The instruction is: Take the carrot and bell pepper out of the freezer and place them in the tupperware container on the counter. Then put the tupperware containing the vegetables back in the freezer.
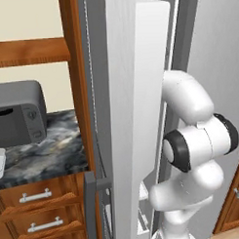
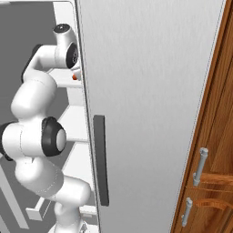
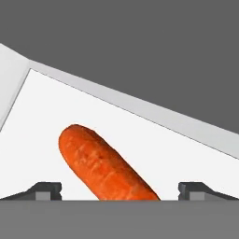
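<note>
no readable writing, carrot (image 3: 105,165) between wide-open gripper (image 3: 119,189) fingertips

Freezer shelf (image 3: 51,112): flat white surface, one carrot (image 3: 105,165) lying directly on it, blunt end toward 11 o'clock in the hand view. Bench (image 1: 49,148): black-and-grey marbled top over wooden drawers, carrying a dark grey toaster oven (image 1: 18,113) at its 12 o'clock side.
</note>
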